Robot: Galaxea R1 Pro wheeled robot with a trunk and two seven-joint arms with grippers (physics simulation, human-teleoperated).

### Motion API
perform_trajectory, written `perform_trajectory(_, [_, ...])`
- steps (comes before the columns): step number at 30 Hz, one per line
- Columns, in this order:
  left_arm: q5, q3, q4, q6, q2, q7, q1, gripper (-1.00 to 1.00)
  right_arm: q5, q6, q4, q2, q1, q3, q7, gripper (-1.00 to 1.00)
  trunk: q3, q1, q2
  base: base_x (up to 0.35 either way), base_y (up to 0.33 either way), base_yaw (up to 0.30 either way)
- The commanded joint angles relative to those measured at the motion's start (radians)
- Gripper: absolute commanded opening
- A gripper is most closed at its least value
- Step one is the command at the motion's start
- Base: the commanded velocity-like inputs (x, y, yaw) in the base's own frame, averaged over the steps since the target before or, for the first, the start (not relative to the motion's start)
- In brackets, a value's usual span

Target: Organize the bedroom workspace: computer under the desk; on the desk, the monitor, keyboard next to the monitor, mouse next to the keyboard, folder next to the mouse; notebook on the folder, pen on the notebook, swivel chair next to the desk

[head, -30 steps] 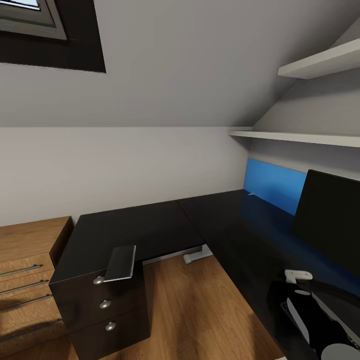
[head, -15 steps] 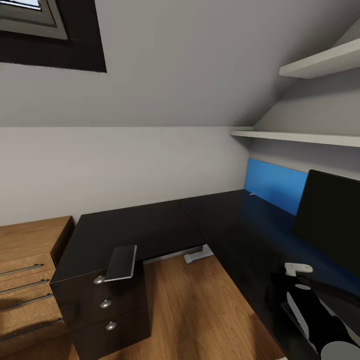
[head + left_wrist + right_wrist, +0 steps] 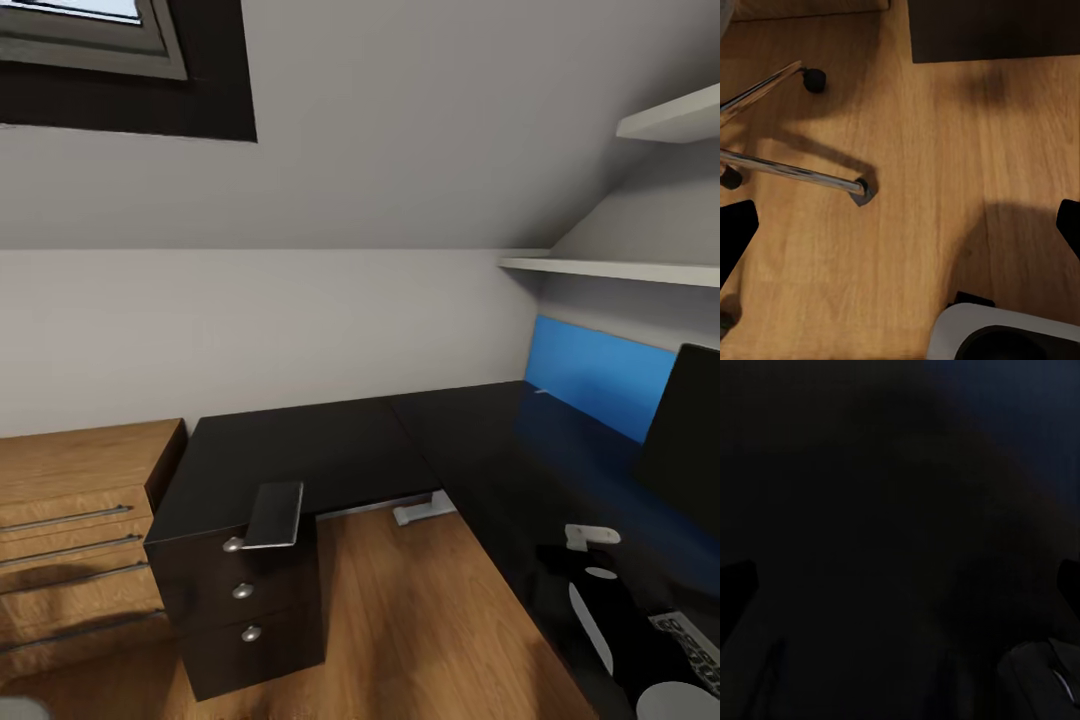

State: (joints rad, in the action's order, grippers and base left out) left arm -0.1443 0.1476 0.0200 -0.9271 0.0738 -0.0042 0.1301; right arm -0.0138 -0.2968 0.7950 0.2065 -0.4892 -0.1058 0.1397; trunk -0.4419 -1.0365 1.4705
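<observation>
Chair base (image 3: 791, 176) on floor under left gripper (image 3: 900, 232), jaws apart, empty. Right gripper (image 3: 900, 577) over dark tabletop (image 3: 330, 450), jaws apart. Monitor (image 3: 690, 430) at tabletop's right; left arm nearer chair.

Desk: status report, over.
Left pincer open over wood floor, chair base beside it. Right pincer unclear, view dark. Desk ahead, monitor on it, grey flat item overhanging its drawer corner.
</observation>
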Motion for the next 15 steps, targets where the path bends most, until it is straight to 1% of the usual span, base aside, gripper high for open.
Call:
perform_trajectory(1, [-0.003, 0.000, 0.001, -0.001, 0.000, 0.000, 0.000, 1.00, -0.001, -0.006, 0.002, -0.002, 0.000, 0.001, 0.003, 1.00, -0.002, 0.000, 0.001, 0.000, 0.000, 0.235])
perform_trajectory(4, [-0.003, 0.000, 0.001, -0.001, 0.000, -0.001, 0.000, 1.00, 0.001, -0.004, 0.000, -0.015, 0.000, 0.001, 0.003, 1.00, -0.004, 0.000, 0.001, 0.000, 0.000, 0.235])
perform_trajectory(10, [-0.003, -0.001, 0.001, -0.001, 0.000, -0.001, 0.000, 1.00, 0.004, -0.003, -0.003, -0.028, 0.000, 0.003, 0.003, 1.00, -0.010, 0.000, 0.001, 0.000, 0.000, 0.236])
perform_trajectory(15, [-0.003, -0.001, 0.001, -0.001, -0.001, -0.002, 0.000, 1.00, 0.007, 0.013, -0.005, -0.050, 0.000, 0.003, 0.004, 1.00, -0.014, 0.000, 0.001, 0.000, 0.000, 0.236])
